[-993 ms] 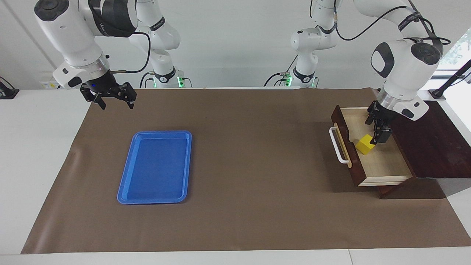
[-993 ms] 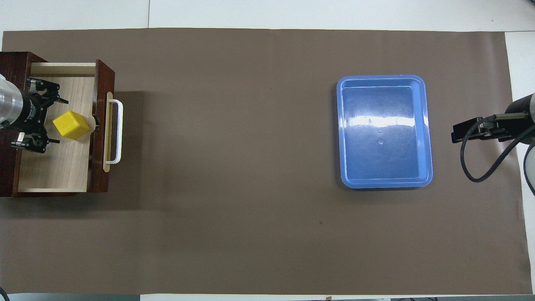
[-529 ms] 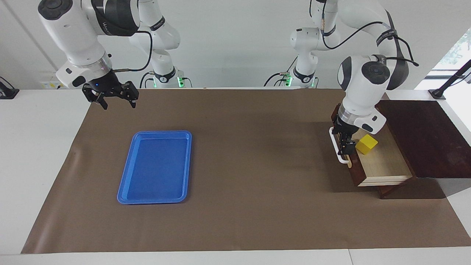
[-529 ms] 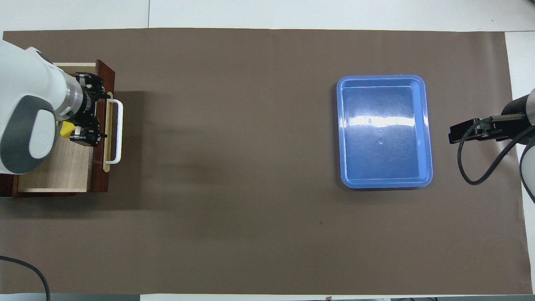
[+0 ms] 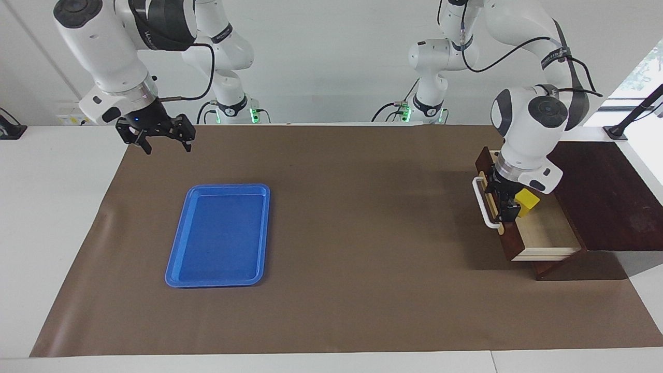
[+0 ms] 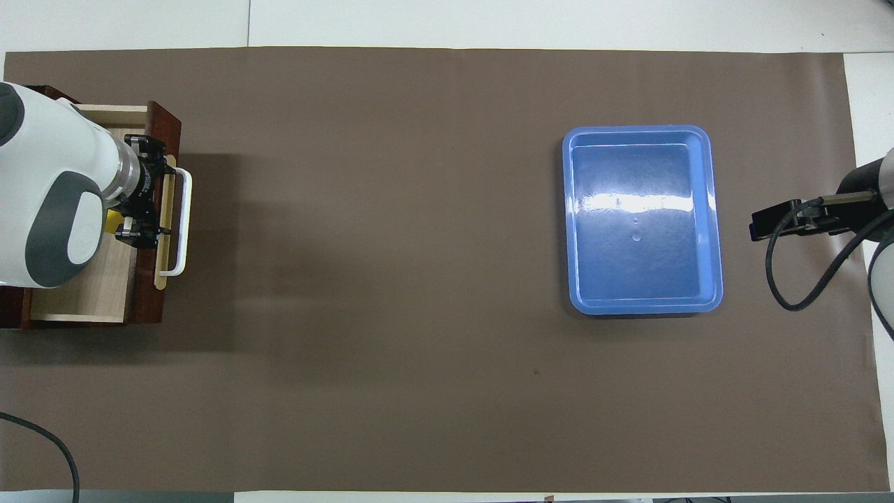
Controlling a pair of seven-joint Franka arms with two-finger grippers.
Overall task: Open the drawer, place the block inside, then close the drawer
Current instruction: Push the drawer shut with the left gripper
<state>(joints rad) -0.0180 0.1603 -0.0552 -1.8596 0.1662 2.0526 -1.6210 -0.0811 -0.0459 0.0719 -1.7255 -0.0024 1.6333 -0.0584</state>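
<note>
The drawer [image 5: 549, 233] of the dark brown box [image 5: 606, 197] stands partly open at the left arm's end of the table, its pale wood floor showing. The yellow block [image 5: 528, 201] lies inside it, just behind the drawer front. My left gripper [image 5: 505, 207] is open, low at the drawer front by the white handle [image 5: 481, 204]. In the overhead view the left gripper [image 6: 148, 192] straddles the front panel beside the handle [image 6: 183, 220], the arm covers most of the block [image 6: 112, 222], and the drawer [image 6: 105, 293] shows. My right gripper [image 5: 160, 140] waits open in the air.
A flat blue tray [image 5: 217, 235] lies on the brown mat toward the right arm's end of the table; it also shows in the overhead view [image 6: 642, 220]. The right gripper [image 6: 775, 222] hangs beside the tray at the mat's edge.
My left gripper left the block inside the drawer and moved to the drawer front. The drawer has since slid partway back into the box. The right arm barely moved.
</note>
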